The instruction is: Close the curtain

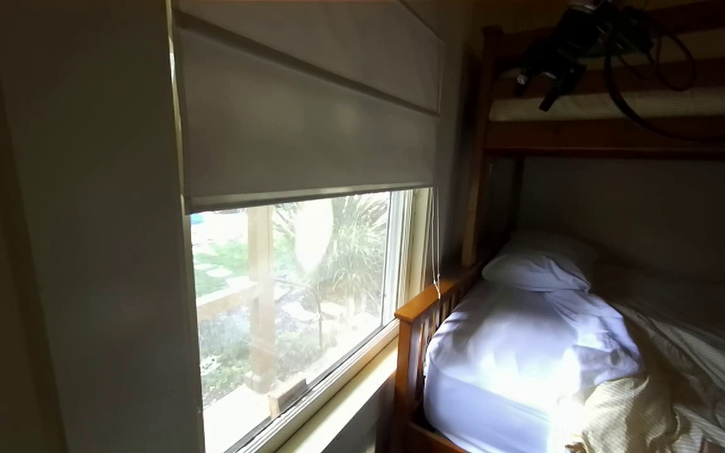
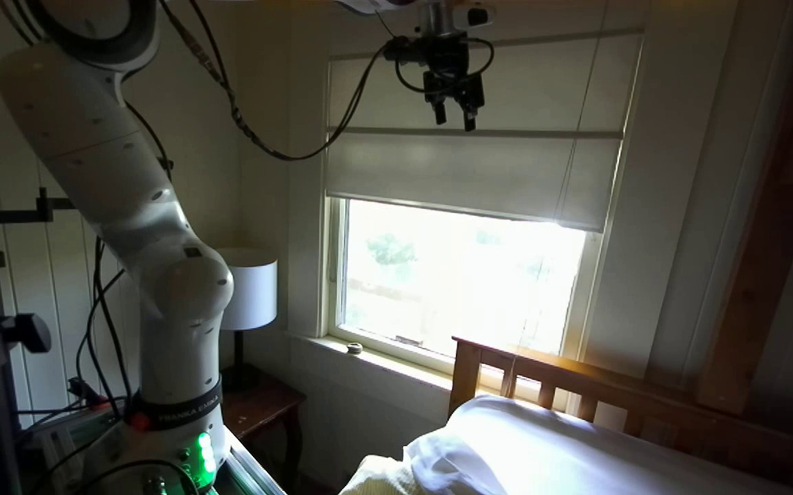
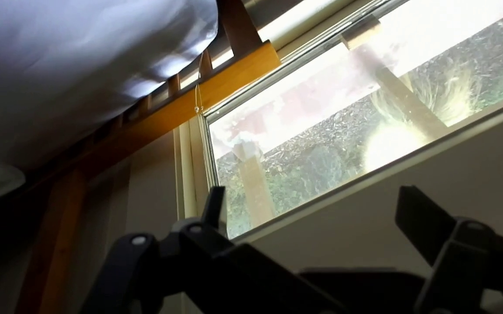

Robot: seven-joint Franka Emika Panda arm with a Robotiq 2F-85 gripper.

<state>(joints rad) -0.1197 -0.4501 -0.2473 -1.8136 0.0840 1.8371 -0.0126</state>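
Black claw [image 2: 456, 126] downward before the curtain [image 2: 465, 166], fingers [image 2: 470, 121] apart

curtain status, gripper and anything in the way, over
Gripper open, holding nothing. Curtain partway down, window uncovered below it. Wooden bed rail fronts window's lower corner, may obstruct.

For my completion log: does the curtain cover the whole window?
No, in both exterior views the curtain ends partway down, leaving the lower part of the window uncovered.
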